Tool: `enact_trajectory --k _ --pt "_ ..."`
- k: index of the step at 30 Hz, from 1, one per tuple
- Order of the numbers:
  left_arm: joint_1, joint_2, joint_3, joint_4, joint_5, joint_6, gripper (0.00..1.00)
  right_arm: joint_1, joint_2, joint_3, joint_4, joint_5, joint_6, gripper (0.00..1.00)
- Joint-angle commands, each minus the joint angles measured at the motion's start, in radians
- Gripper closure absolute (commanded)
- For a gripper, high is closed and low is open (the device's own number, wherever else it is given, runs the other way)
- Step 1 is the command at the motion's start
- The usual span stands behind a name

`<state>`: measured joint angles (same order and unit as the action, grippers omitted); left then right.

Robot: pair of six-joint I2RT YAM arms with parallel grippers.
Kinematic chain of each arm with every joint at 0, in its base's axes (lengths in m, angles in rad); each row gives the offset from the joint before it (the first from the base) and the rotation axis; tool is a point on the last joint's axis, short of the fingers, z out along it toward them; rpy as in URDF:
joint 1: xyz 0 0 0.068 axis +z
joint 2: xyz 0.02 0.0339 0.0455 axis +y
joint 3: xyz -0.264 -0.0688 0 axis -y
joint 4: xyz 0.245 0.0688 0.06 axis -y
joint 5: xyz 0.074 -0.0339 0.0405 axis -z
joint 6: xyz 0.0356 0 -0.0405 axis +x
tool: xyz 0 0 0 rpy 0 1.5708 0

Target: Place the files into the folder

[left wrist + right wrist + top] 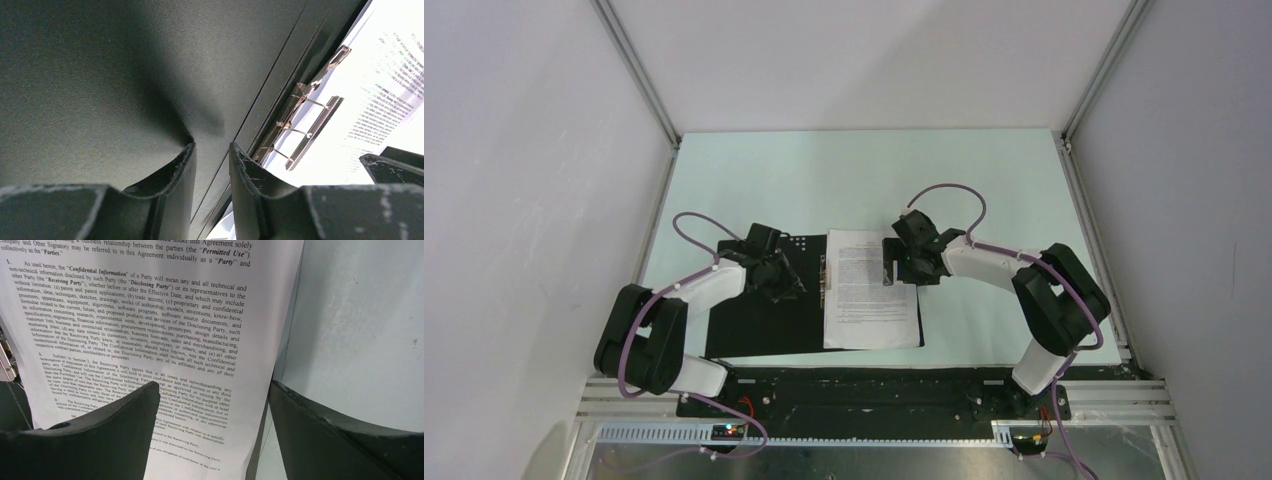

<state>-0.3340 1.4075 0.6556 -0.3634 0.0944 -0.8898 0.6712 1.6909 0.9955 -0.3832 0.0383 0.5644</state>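
Note:
The folder (pixel 754 325) lies open on the table, its black inside up (pixel 100 75). A metal clip mechanism (pixel 300 125) runs along its spine (pixel 825 275). A printed sheet of the files (pixel 869 300) lies flat on the folder's right half, dense black text showing (pixel 150 315) (pixel 380 100). My left gripper (pixel 774 275) hovers close over the black left half, its jaws (pixel 212 147) narrowly apart with nothing between them. My right gripper (pixel 894 262) stands wide open (pixel 215 385) at the sheet's right edge, one finger over the paper and the other over the bare table.
The pale green table (pixel 984 190) is walled by white panels and metal rails on three sides. Both arm bases sit on a black plate (pixel 874 395) at the near edge. Purple cables loop above each wrist.

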Motion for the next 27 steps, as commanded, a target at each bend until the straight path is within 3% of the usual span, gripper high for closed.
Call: enact_trajectory --k 1,13,27 --pt "0.005 0.024 0.007 -0.005 0.001 0.011 0.64 0.024 0.009 0.045 0.016 -0.006 0.001 0.16" --pt "0.007 0.025 0.007 -0.006 -0.004 0.012 0.64 -0.018 -0.062 0.027 -0.038 0.011 0.024 0.13" --pt "0.007 0.031 0.017 -0.007 0.002 0.013 0.64 0.021 -0.207 -0.157 0.006 -0.020 0.133 0.12"
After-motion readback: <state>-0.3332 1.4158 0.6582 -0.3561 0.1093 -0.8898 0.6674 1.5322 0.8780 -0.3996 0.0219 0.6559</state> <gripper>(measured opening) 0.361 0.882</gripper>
